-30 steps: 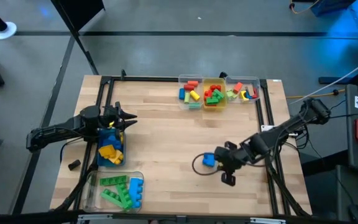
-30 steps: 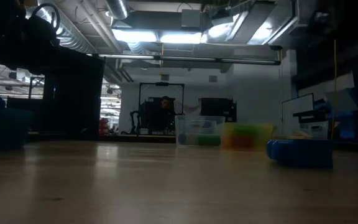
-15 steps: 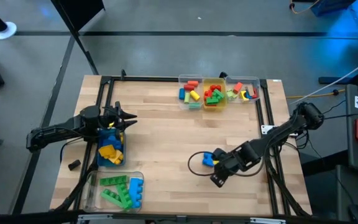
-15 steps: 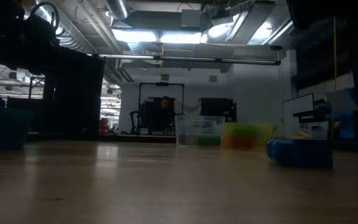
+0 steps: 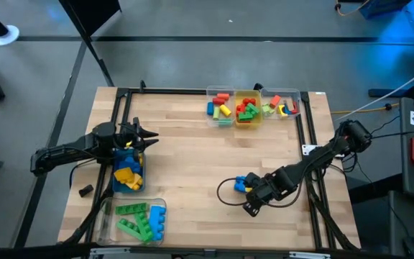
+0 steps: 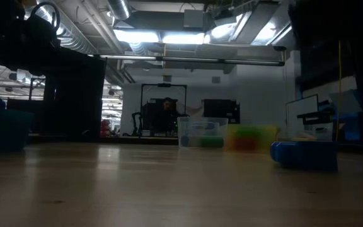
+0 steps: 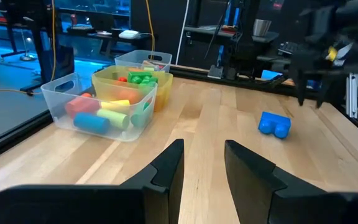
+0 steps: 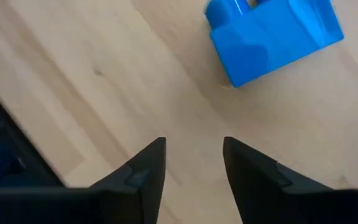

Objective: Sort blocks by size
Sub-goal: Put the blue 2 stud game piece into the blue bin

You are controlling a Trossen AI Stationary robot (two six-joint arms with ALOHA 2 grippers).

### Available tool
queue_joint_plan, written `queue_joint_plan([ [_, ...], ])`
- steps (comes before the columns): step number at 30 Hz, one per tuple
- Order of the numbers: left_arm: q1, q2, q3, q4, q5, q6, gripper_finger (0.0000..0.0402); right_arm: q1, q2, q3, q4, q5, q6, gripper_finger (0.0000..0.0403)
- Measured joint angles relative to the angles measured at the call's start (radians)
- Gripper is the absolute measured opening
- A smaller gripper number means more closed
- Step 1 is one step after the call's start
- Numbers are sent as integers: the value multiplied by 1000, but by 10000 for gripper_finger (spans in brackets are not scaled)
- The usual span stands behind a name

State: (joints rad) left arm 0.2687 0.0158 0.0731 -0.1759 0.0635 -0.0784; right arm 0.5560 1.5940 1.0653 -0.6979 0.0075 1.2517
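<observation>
A blue block (image 5: 241, 183) lies on the bare table right of centre, studs to its side; the right wrist view shows this block (image 8: 272, 31) too. My right gripper (image 8: 193, 146) is open, pointing down at the wood just beside the block, nothing between its fingers; the high view shows this gripper (image 5: 252, 196) on the block's near right. My left gripper (image 7: 204, 168) stands open and empty over a blue bin (image 5: 128, 173) of yellow and blue blocks at the table's left.
Three small bins (image 5: 248, 108) of mixed blocks stand in a row at the far edge. A clear bin (image 5: 136, 219) with green and blue blocks sits at the near left. A black cable loop (image 5: 225, 191) lies by the blue block. Bare wood fills the middle.
My right gripper has moved a little toward the table's left and near edges, ending closer beside the blue block. The block has stayed where it lay on the table.
</observation>
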Motion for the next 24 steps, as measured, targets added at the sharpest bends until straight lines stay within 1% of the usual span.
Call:
queue_joint_plan([
  [2, 0, 0, 0, 0, 0, 0, 100, 0, 1, -61, 79, -24, 18, 154],
  [5, 0, 0, 0, 0, 0, 0, 100, 0, 1, -158, 263, -84, 29, 141],
  [8, 0, 0, 0, -1, 0, 0, 100, 0, -9, -244, 433, -119, 35, 129],
  [10, 0, 0, 0, -1, 0, 0, 100, 0, -30, -291, 485, -132, 59, 121],
  [12, 0, 0, 0, -1, 0, 0, 100, 1, -57, -334, 483, -130, 97, 115],
  [15, 0, 0, 0, -1, 0, 0, 100, 1, -111, -397, 494, -86, 133, 106],
  [18, 0, 0, 0, -1, 0, 0, 100, 0, -165, -457, 556, -1, 163, 101],
  [21, 0, 0, 0, -1, 0, 0, 100, 0, -186, -502, 603, 51, 223, 100],
  [24, 0, 0, 0, -1, 0, 0, 100, 0, -187, -525, 606, 83, 299, 99],
])
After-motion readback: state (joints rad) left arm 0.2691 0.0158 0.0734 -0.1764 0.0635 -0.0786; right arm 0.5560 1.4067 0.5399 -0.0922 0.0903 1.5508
